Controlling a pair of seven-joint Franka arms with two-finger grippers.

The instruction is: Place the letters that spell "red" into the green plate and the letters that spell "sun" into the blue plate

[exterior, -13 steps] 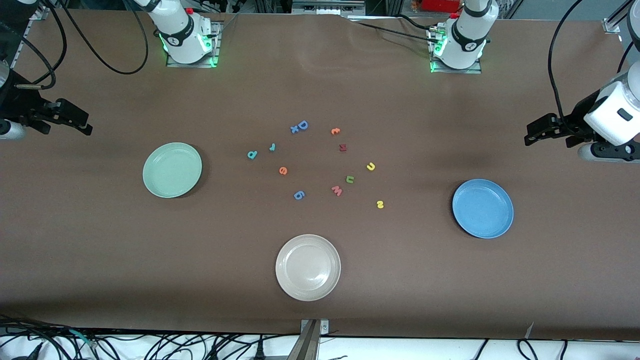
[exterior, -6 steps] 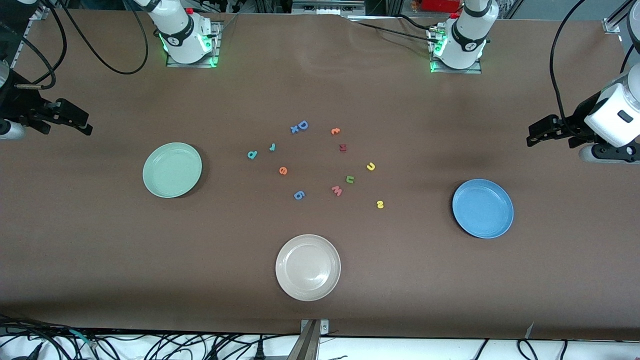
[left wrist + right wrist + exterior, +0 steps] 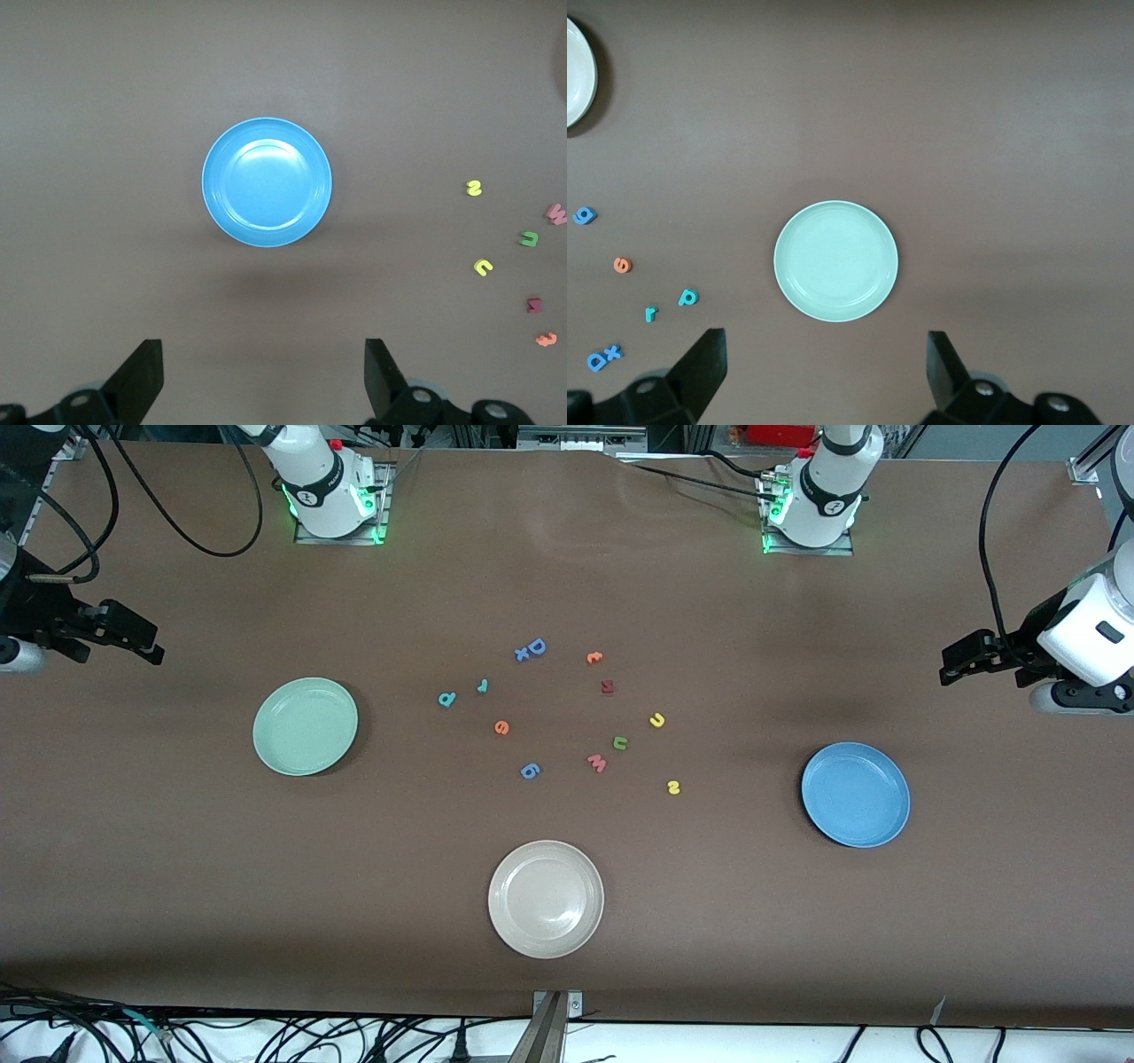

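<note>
Nearest the front edge of the desk stands the beige plate (image 3: 546,899), which takes no letters. Mid-desk, the green plate (image 3: 305,726) and blue plate (image 3: 855,794) are both empty. Between them lie the yellow "s" (image 3: 673,786), green "n" (image 3: 620,742), yellow "u" (image 3: 656,720), orange "e" (image 3: 501,727), teal "d" (image 3: 446,699) and teal "r" (image 3: 482,685). The left hand (image 3: 952,664) and right hand (image 3: 146,646) hang fully open and empty at the desk's ends. Each tiny letter likely needs a centred, vertical pinch, avoiding the pink "w" (image 3: 597,763).
</note>
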